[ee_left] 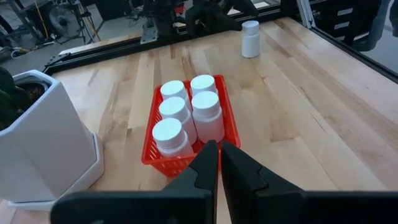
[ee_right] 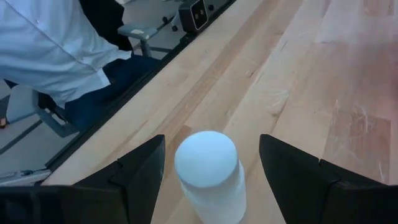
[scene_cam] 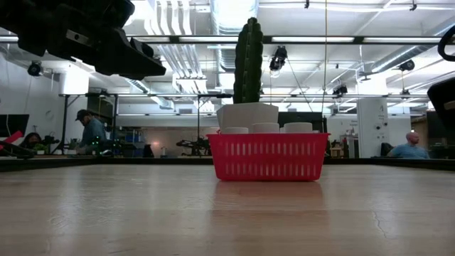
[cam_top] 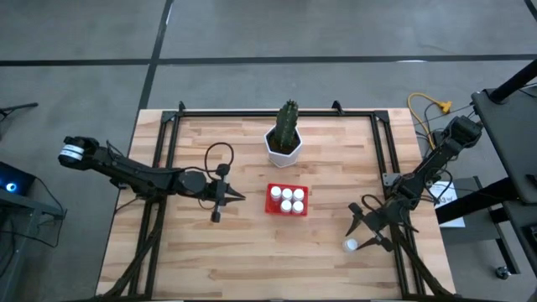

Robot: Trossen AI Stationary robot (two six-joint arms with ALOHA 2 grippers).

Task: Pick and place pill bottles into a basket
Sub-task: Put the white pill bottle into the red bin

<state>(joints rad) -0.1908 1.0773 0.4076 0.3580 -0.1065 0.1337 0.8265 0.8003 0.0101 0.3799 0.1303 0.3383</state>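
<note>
basket (cam_top: 273, 200): bright red plastic, walls patterned with thin vertical slots
pill bottles in basket (ee_left: 185, 115): white bodies, white caps, five in all
lone pill bottle (ee_right: 209, 174): plain white, cap same white
plant pot (cam_top: 284, 148): white, faceted sides
cactus (cam_top: 289, 122): dark green, ribbed
table (cam_top: 252, 260): pale blond wood, plank stripes, fine grain
table frame rails (cam_top: 252, 111): black
left gripper (ee_left: 217, 163): black
right gripper (ee_right: 211, 169): black fingers
person's sleeve (ee_right: 56, 43): white
cable by table corner (cam_top: 430, 107): yellow
</note>
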